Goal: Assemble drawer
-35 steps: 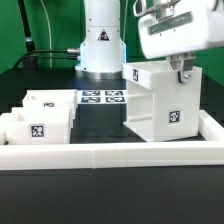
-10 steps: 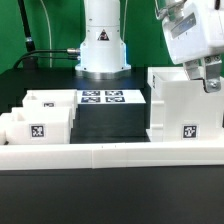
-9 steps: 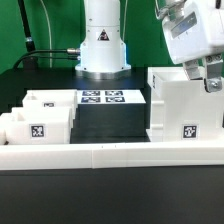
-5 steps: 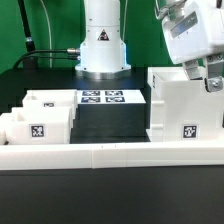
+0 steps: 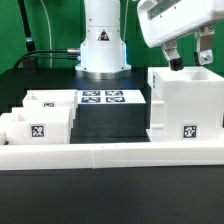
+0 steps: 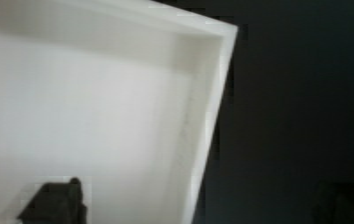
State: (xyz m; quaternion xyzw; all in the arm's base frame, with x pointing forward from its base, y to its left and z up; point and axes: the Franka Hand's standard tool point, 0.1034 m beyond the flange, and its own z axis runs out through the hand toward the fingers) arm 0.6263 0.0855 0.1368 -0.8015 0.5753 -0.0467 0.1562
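Starting at the exterior view's left, at about eight o'clock, you have two small white open-topped trays of the drawer. The front tray (image 5: 30, 132) shows a square tag on its near face. The rear tray (image 5: 58, 104), also tagged, sits just behind it, toward nine o'clock. Whether the two touch cannot be told.

A long low white border wall (image 5: 110, 153) runs across the frame at six o'clock, in front of everything. Near the centre, the marker board (image 5: 103, 97) lies flat on the dark table (image 5: 110, 122). The arm's white base (image 5: 103, 50) stands behind it at twelve o'clock.

At three o'clock the large white housing (image 5: 185, 105) stands upright just behind the wall, with a tag low on its near face. Your gripper (image 5: 190, 58) hangs at one o'clock, close above the housing's top. Its two dark fingers (image 5: 176, 63) are spread wide apart with nothing between them, so it grips nothing.

In the wrist view, a flat white face of the housing (image 6: 85, 110) fills most of the frame, its raised rim meeting a dark background. One dark fingertip (image 6: 53, 203) shows against the white.
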